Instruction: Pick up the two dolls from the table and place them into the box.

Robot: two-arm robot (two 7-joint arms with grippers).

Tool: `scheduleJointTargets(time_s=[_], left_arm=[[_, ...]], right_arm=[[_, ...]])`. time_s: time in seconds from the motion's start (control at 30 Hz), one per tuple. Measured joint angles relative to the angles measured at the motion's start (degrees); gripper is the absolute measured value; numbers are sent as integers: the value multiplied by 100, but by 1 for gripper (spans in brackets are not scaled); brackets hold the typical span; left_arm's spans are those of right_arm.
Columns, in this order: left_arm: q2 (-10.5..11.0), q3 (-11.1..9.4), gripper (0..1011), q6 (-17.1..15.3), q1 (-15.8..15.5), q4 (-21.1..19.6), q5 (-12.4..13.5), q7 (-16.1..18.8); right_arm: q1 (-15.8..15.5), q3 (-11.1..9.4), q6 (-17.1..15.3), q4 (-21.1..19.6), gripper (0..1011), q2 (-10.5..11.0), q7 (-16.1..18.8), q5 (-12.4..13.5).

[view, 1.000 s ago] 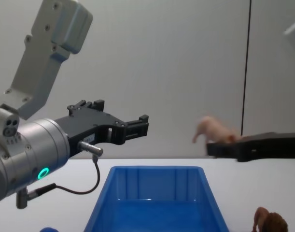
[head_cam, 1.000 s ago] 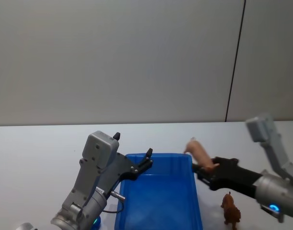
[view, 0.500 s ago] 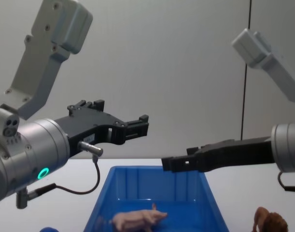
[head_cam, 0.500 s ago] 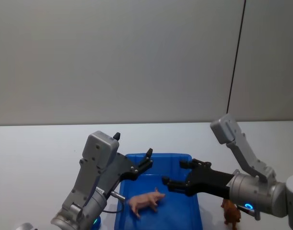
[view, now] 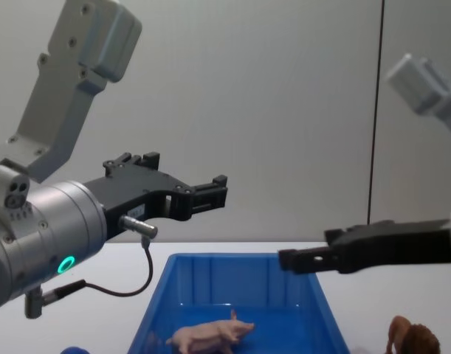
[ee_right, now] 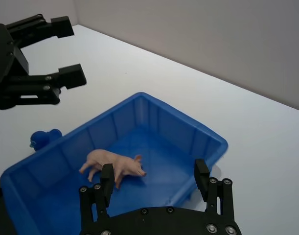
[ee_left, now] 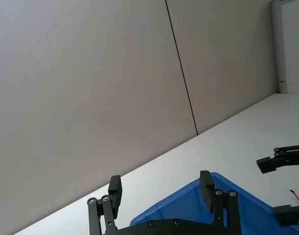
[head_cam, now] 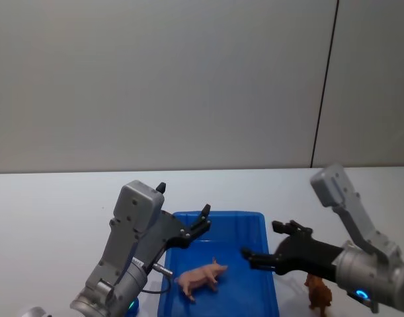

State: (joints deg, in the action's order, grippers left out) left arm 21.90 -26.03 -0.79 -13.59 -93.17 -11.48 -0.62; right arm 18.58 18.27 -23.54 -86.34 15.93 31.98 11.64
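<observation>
Two grippers hung spread wide and empty above a white table [head_cam: 49, 211]. At lower left of the head view, the left gripper [head_cam: 183, 201] sat raised by the upper left corner of the blue box [head_cam: 218, 215]. At lower centre, the pale pink pig [head_cam: 200, 277] lay inside the box, on its floor. Right of it, the right gripper [head_cam: 261, 239] hovered over the box's right rim. At lower right, the brown lion [head_cam: 319, 294] stood on the table just beside the box's right wall, partly under the right arm.

Likely risk: in a reach for the lion, that close wall could catch a finger, shoving the box or tipping the figure.

From above, the right wrist view gave the pig's whole body and a small blue rounded object [ee_right: 41, 138] just outside the box, which the left arm covered in the head view. How close the lion stood to the box was plain in the head view. The chest view cut the lion off at its lower right corner.
</observation>
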Motion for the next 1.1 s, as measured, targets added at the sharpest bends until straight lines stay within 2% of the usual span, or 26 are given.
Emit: scheduleJointTargets(time_s=[0.37, 0.57, 0.9, 1.1], left_arm=[[0, 0, 1001, 0, 0, 0, 0, 0], [0, 0, 1001, 0, 0, 0, 0, 0], [0, 0, 1001, 0, 0, 0, 0, 0], [0, 0, 1001, 0, 0, 0, 0, 0]], right_arm=[[-684, -178, 147, -554, 1001, 457, -601, 330], [-973, -244, 186, -728, 1001, 648, -863, 439], [-1265, -299, 198, -799, 1001, 823, -1223, 474], [-1330, -302, 150, -739, 1001, 853, -1327, 473]])
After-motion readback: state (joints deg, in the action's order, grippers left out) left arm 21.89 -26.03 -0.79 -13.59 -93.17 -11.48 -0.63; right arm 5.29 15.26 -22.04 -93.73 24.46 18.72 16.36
